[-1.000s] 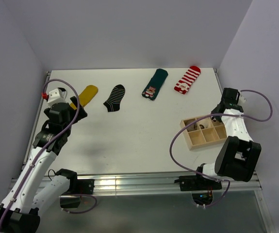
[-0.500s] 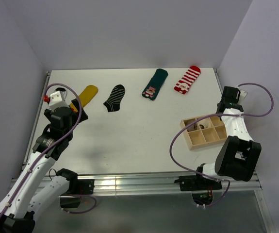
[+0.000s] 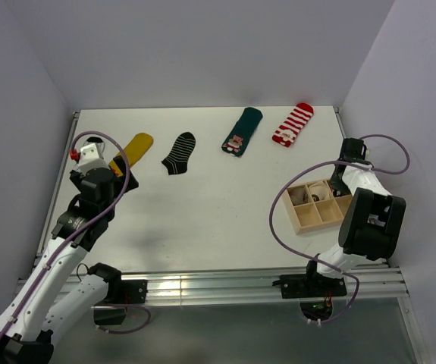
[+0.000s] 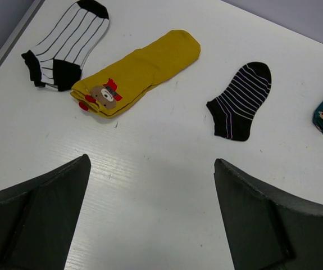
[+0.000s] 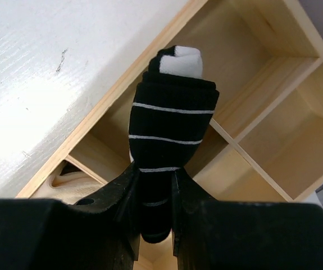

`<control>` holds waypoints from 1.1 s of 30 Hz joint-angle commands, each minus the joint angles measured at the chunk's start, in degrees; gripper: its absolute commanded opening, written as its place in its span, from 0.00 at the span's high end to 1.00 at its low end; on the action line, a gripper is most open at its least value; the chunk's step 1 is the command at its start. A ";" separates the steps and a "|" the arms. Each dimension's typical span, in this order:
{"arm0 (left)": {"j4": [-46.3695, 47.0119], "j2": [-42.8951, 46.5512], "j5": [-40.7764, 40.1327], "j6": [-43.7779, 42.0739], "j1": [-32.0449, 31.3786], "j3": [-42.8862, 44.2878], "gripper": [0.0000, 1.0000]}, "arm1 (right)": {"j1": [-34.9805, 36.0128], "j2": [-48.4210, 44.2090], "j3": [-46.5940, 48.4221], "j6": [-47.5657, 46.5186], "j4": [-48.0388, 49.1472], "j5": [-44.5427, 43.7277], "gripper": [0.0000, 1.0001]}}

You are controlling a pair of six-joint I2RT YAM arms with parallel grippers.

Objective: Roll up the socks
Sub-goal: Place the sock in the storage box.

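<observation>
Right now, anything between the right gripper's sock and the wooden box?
Nothing visible. The right gripper holds the black sock over the wooden box; the compartment at its tip shows bare wood. A cream sock sits in a neighbouring one.

The white table (image 3: 202, 205) bears five flat socks (image 3: 179, 152) and a wooden divided box (image 3: 290, 211).

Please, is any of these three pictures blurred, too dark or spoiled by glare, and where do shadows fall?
Top external: even light, one soft shadow on the table, glare on the metal rail. Left wrist: sharp, the yellow sock almost without shadow, the left fingers dark and featureless. Right wrist: the rolled black sock is sharp, the table beside the wooden box very bright.
</observation>
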State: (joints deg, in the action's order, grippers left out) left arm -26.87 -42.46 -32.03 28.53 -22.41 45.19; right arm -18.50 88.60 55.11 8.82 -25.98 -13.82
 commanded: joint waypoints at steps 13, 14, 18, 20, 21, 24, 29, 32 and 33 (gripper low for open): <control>1.82 0.80 -0.93 -1.20 -0.17 -0.54 0.03 | -0.13 11.06 8.08 -1.88 -4.87 5.82 1.00; 1.82 0.71 -0.84 -1.11 -0.17 -0.54 0.03 | -0.22 11.77 8.43 -1.88 -5.57 6.35 1.00; 1.91 0.71 -0.58 -1.29 -0.17 -0.63 0.03 | -0.57 15.72 10.19 -0.91 -8.12 9.43 1.00; 2.00 0.71 -0.49 -1.29 -0.17 -0.63 0.03 | -0.57 18.36 10.89 -0.47 -9.78 11.43 1.00; 2.00 0.80 -0.14 -1.38 -0.17 -0.63 0.03 | -0.66 18.80 11.24 0.23 -10.32 11.36 1.00; 2.09 0.97 -0.31 -1.38 -0.17 -0.63 0.03 | -0.66 17.41 10.37 0.76 -10.41 9.96 0.97; 2.26 1.41 -0.05 -1.64 -0.26 -0.72 0.03 | -0.66 12.48 8.35 2.43 -8.65 10.48 0.70; 2.18 1.67 -0.05 -1.55 -0.17 -0.72 0.03 | -0.57 9.32 8.26 3.31 -8.39 10.40 0.61; 2.09 1.59 0.04 -1.73 -0.17 -0.80 0.03 | -0.57 7.92 8.34 3.57 -8.39 10.31 0.59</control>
State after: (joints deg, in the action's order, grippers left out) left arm -26.81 -41.69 -31.97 28.05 -22.44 44.34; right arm -19.66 99.85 64.71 10.33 -31.88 -5.96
